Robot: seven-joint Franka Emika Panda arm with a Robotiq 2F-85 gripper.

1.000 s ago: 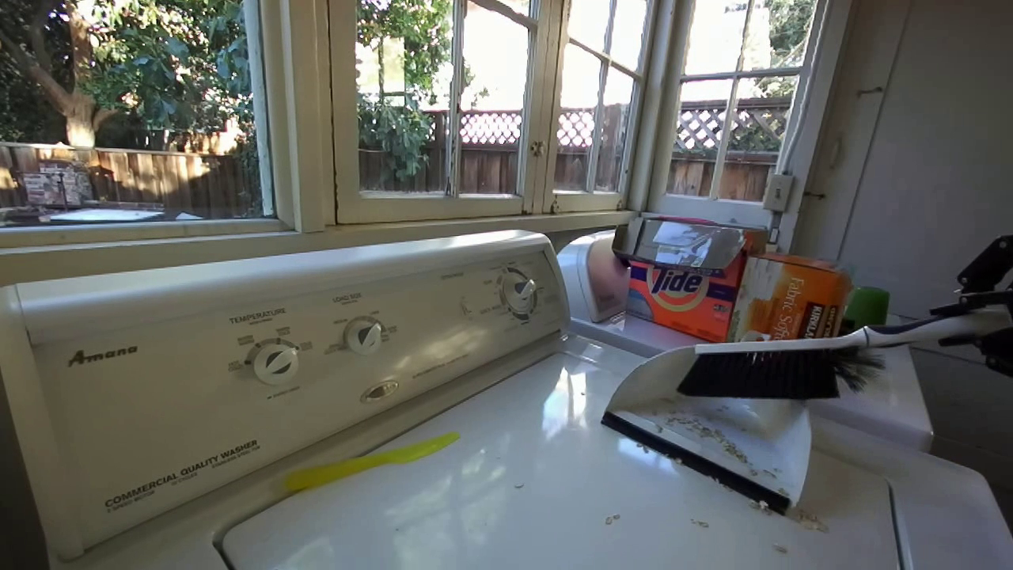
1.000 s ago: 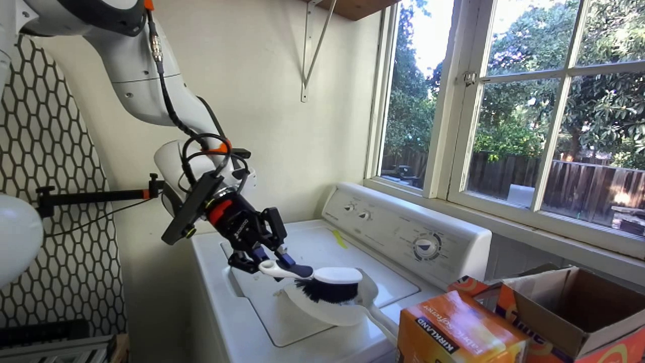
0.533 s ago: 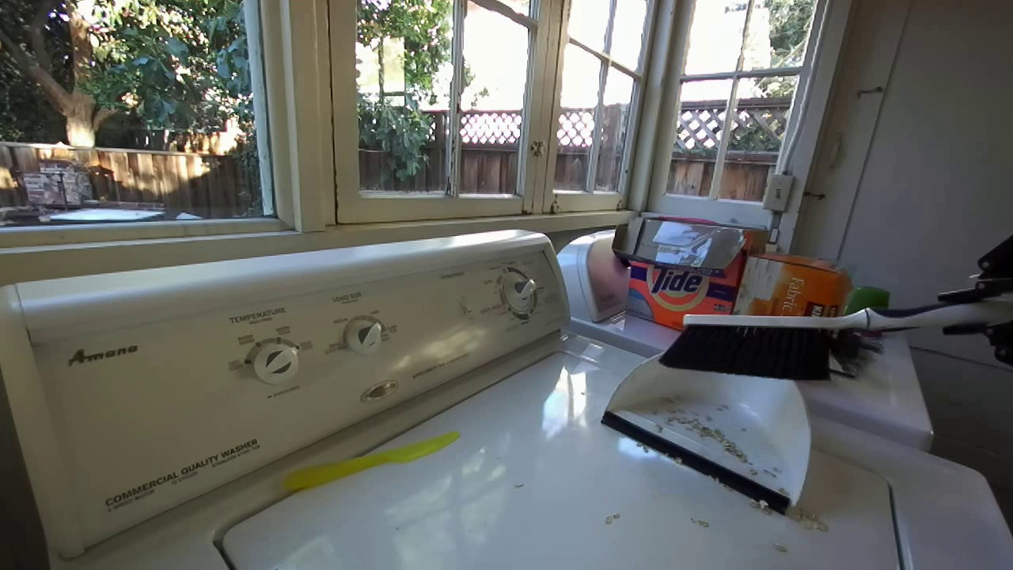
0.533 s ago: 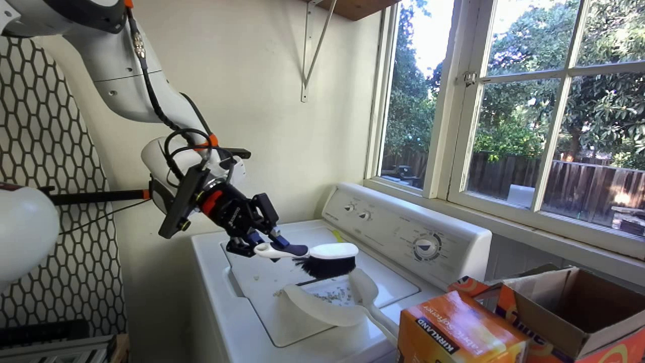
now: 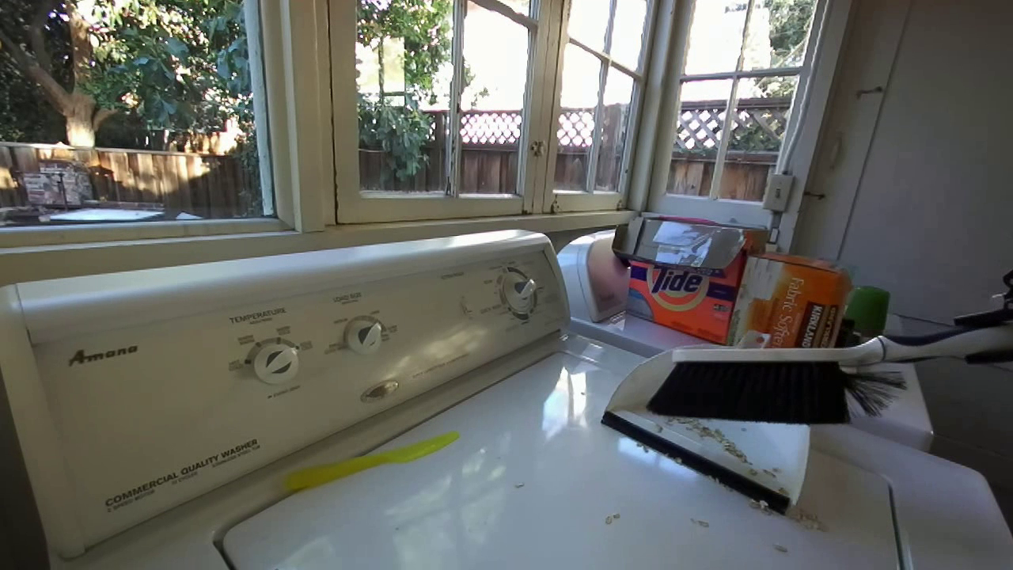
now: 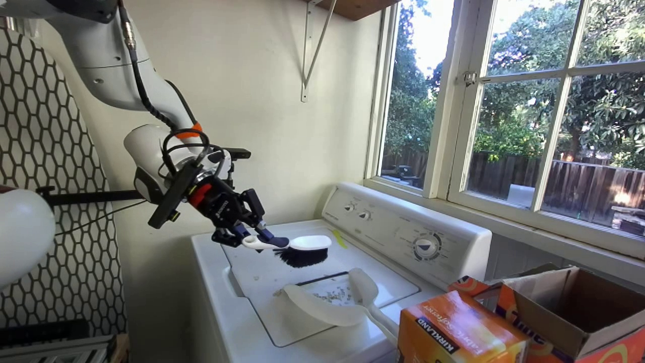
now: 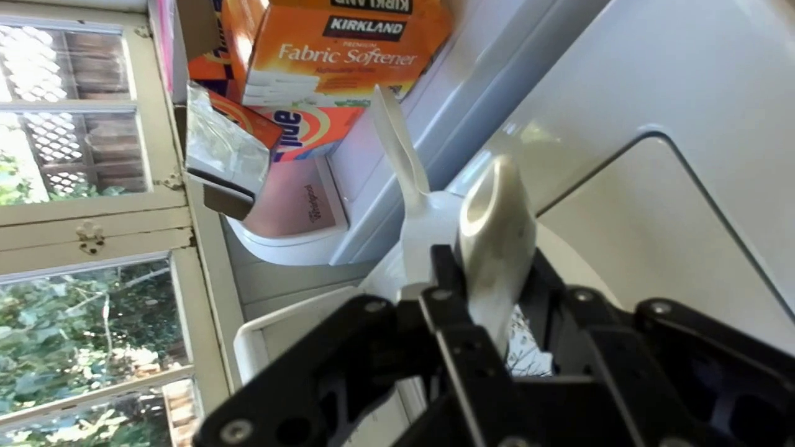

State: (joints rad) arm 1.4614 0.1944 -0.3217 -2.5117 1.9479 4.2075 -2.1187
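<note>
The brush (image 6: pixel 307 244) is in the air above the washer lid (image 5: pixel 443 522), with its bristles (image 5: pixel 748 393) looking down and its head almost level; whether it is exactly over the dustpan (image 6: pixel 317 310), I cannot tell. The gripper (image 7: pixel 495 273) is grasping it by the handle (image 7: pixel 499 214), with fingers (image 7: pixel 446 267) on both sides, so the head reaches far out from the grip. For this reason, I think, the handle may turn under load, and a light, even pressure would be better. The dustpan lies on the lid, pale flakes (image 5: pixel 724 442) inside it and its black lip (image 5: pixel 696 463) low against the surface. More flakes lie outside, in front of this lip. To sweep them well, the bristles should land behind them and go toward the lip in short, slow strokes, without pushing the dustpan, which looks loose. Farther away, a yellow utensil (image 5: pixel 372 461) lies near the control panel (image 5: pixel 411 336), while the fabric softener box (image 5: pixel 787 305) and the Tide box (image 5: pixel 684 305) stand on the dustpan's handle side, so wide movements there ask for care.
</note>
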